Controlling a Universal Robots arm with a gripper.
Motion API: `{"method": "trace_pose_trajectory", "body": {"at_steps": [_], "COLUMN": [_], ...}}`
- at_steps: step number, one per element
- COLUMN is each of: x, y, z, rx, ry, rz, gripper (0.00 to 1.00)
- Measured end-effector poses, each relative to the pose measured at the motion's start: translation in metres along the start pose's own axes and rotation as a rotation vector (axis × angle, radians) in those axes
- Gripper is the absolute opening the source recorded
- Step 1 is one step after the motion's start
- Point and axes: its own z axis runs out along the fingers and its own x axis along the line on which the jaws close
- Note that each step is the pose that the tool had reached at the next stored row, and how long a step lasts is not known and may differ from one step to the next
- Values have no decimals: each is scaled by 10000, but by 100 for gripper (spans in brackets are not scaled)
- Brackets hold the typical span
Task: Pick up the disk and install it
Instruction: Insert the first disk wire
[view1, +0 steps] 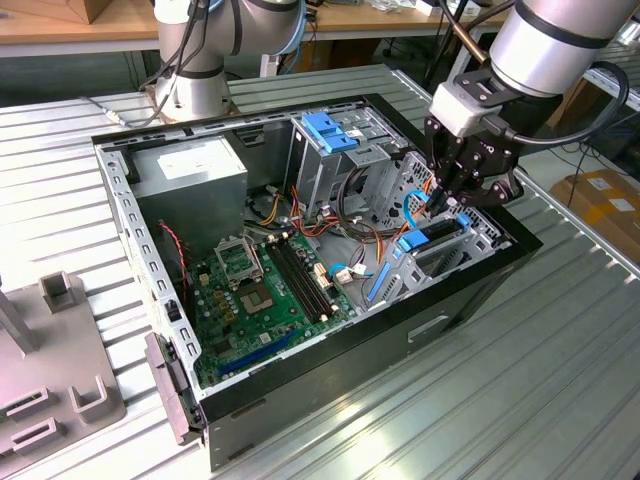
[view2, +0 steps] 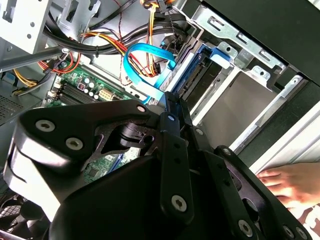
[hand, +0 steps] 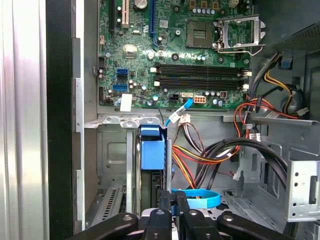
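Note:
The disk (view1: 432, 233) stands on edge in the drive bay at the case's corner on the exterior view's right, and its bright blue bracket (hand: 152, 151) shows between the bay's metal rails. My gripper (view1: 446, 203) hangs just above that bay with its black fingers closed together and nothing visible between them. In the first wrist view the gripper (hand: 172, 206) sits just off the disk's dark upper edge. The second wrist view has the gripper (view2: 170, 100) beside a blue flat cable (view2: 145, 65), with the disk (view2: 199, 70) in its slot just beyond.
The open computer case (view1: 480, 290) lies on a ribbed metal table. Inside are a green motherboard (view1: 260, 290), a grey power supply (view1: 190, 170), a blue-topped drive cage (view1: 330, 130) and cable bundles (hand: 210, 155). A person's hand (view2: 287, 180) rests outside the case. Grey fixtures (view1: 60, 295) stand at the exterior view's left.

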Motion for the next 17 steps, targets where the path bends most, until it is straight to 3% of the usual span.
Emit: {"method": "trace_pose_trajectory", "body": {"at_steps": [9, 10, 11, 12, 13, 17], "x": [25, 45, 61, 73, 97, 116], "y": [0, 0, 1, 1, 2, 2], "z": [0, 0, -1, -1, 1, 21], "rx": [1, 2, 5, 8, 18, 47], "ry": [-10, -113, -264, -345, -379, -363], "rz": [0, 5, 13, 17, 18, 345], "gripper": [16, 16, 16, 16, 16, 16]}}
